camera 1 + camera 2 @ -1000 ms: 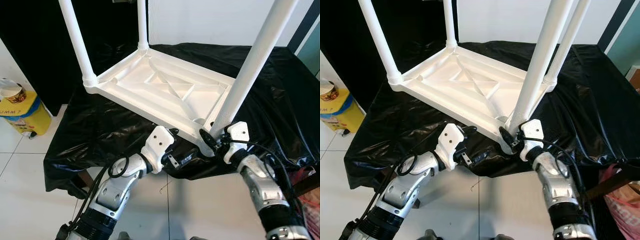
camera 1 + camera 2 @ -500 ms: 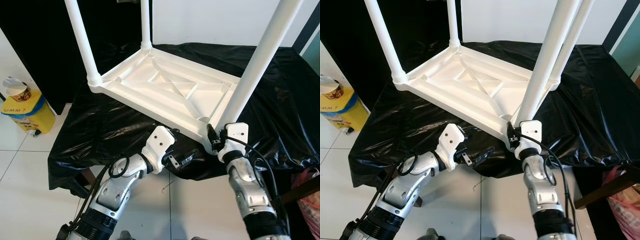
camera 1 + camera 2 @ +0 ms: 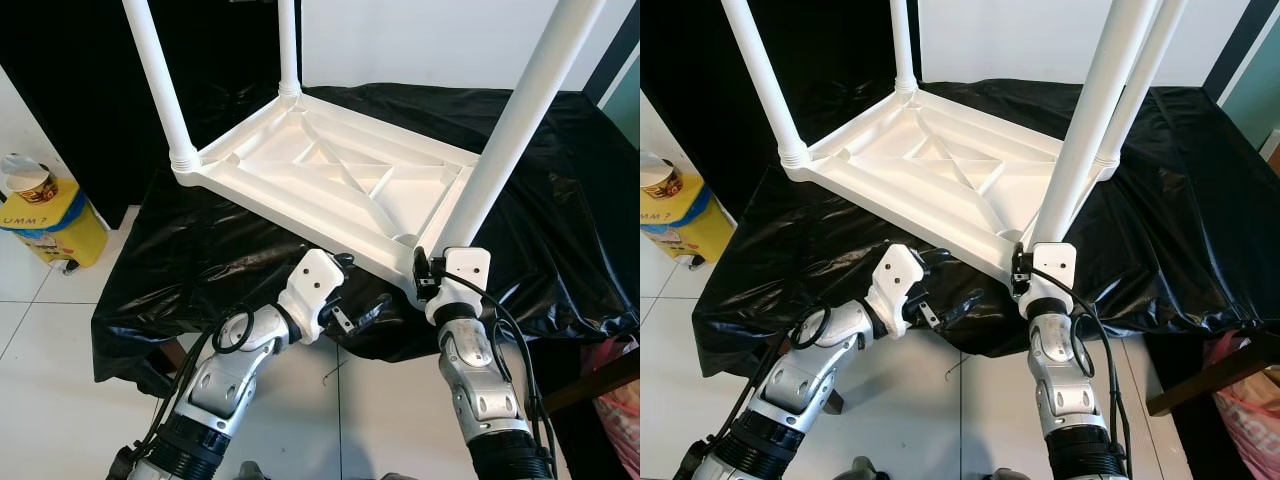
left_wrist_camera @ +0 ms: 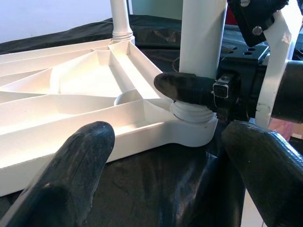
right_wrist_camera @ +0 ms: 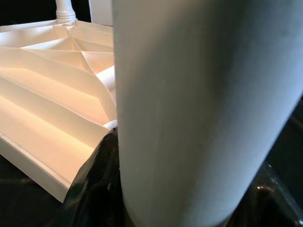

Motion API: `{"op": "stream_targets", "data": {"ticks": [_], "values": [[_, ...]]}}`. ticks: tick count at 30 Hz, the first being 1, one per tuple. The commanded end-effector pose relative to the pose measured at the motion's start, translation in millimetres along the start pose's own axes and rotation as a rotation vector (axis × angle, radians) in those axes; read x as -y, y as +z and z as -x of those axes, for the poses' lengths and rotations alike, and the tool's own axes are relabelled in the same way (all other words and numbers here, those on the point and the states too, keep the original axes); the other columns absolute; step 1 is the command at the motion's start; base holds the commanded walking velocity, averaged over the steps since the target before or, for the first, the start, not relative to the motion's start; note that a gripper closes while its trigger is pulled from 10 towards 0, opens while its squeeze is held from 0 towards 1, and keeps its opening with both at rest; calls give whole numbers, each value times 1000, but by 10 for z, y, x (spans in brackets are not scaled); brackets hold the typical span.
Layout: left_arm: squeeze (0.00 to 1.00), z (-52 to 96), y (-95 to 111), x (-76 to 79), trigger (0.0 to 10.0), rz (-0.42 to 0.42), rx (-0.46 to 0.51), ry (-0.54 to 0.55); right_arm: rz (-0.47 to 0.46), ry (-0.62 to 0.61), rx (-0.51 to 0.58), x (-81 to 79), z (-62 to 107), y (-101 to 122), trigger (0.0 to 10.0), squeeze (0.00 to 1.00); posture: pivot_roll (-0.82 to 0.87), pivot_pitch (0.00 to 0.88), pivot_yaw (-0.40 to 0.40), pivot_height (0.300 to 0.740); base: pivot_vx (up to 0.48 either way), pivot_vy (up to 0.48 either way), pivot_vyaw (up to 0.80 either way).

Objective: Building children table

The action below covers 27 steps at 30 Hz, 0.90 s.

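r gripper (image 3: 428, 278) still clamps near leg (image 3: 505, 140), forearm now upright; l gripper (image 3: 362, 312) wide.

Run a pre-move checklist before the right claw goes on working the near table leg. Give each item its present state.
1. Right claw grips the near leg at its base: ok; one of its black fingers wraps the leg just above the collar.
2. Leg fully seated in the corner socket: cannot tell.
3. Upturned tabletop lies flat on the black sheet: ok.
4. Other three legs stand upright in their corners: ok.
5. Left claw open and apart from the tabletop, beside the front edge: ok.
6. Near corner sits close to the sheet's front edge: not ok, watch for sliding.
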<state>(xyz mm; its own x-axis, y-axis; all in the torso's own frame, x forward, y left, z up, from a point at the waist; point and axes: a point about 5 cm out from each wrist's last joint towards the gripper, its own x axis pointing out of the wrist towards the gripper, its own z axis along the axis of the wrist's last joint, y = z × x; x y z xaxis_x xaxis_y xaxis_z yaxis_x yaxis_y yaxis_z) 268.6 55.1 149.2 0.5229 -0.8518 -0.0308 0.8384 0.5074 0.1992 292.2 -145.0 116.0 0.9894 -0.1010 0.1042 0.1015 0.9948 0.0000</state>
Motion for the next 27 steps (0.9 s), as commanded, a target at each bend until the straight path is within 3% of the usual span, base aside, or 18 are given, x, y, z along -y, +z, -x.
{"op": "stream_targets", "data": {"ticks": [1, 2, 3, 4, 6, 13, 19, 20, 21, 27], "values": [[0, -7, -12, -12, 10000, -12, -8, -6, 46, -33, -57, 47, 64, -122, 10000, 0, -8, 36, -29, 740, 0, 0, 0], [0, -10, -11, -12, 10000, -14, -8, -9, 47, -34, -52, 45, 65, -114, 10000, 0, -8, 36, -29, 740, 0, 0, 0], [0, -15, -8, -15, 10000, -16, -7, -12, 46, -32, -44, 41, 65, -104, 10000, 212, -11, 33, -27, 740, 0, 0, 0], [0, -19, -7, -18, 10000, -17, -7, -13, 46, -30, -40, 38, 64, -98, 10000, 992, -12, 33, -26, 740, 0, 0, 0], [0, -24, -3, -23, 10000, -18, -6, -14, 48, -25, -32, 36, 63, -90, 10000, 1000, -15, 32, -24, 740, 0, 0, 0], [0, -31, 8, -30, 10000, -25, 2, -16, 34, 40, 1, 26, 72, -49, 10000, 1000, -18, 33, -24, 740, 0, 0, 0], [0, -49, 48, -33, 10000, -32, 23, -7, 44, 198, 31, 138, 77, -19, 10000, 1000, -25, 43, -32, 740, 0, 0, 0], [0, -47, 50, -31, 10000, -32, 24, -7, 51, 240, 31, 160, 76, -16, 10000, 725, -27, 46, -32, 740, 0, 0, 0], [0, -44, 50, -29, 10000, -33, 24, -7, 60, 283, 31, 186, 70, -11, 10000, 0, -30, 54, -30, 740, 0, 0, 0], [0, -30, 39, -25, 10000, -34, 19, -8, 112, 395, 27, 282, 19, 14, 10000, 0, -31, 65, -29, 740, 0, 0, 0]]}}
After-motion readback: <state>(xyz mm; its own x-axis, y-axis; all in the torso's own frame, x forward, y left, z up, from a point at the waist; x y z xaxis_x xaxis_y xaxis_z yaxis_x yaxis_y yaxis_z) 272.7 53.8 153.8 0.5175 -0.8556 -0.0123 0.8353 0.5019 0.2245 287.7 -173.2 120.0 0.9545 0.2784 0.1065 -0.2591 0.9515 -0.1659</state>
